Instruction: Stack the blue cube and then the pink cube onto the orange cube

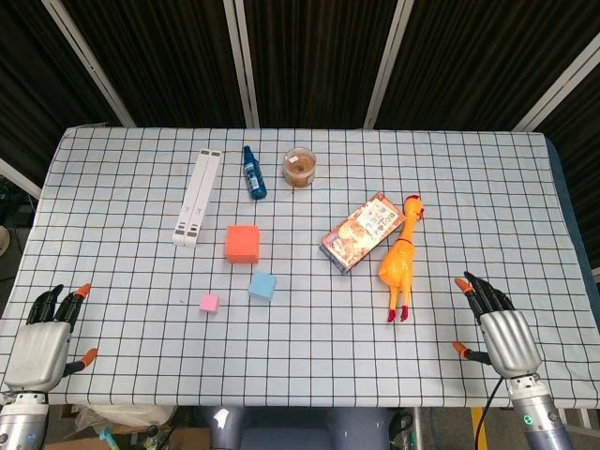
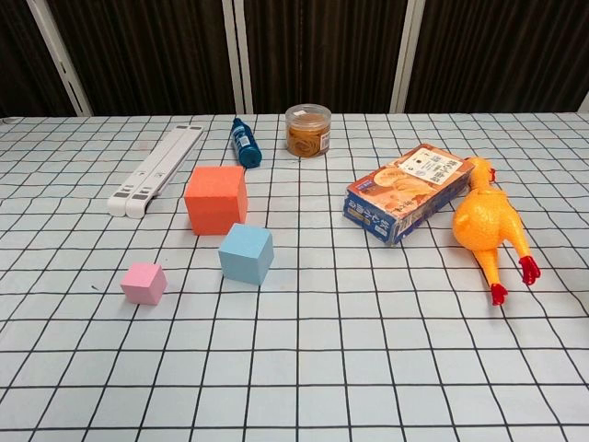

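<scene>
Nothing stacked yet; task at its start. Left hand (image 1: 42, 342) hovers at the near left table edge, fingers apart, holding nothing. Pink cube (image 1: 209, 302) sits alone on the cloth, left of the blue cube (image 1: 262, 285); blue lies just in front of the orange cube (image 1: 242, 243), apparently apart. Box (image 1: 362, 232) and rubber chicken (image 1: 401, 258) lie further right, clear of the cubes. Right hand (image 1: 497, 328) at the near right edge, fingers spread, empty. Next move, likely: reach for blue, grip its sides, lift onto orange.
</scene>
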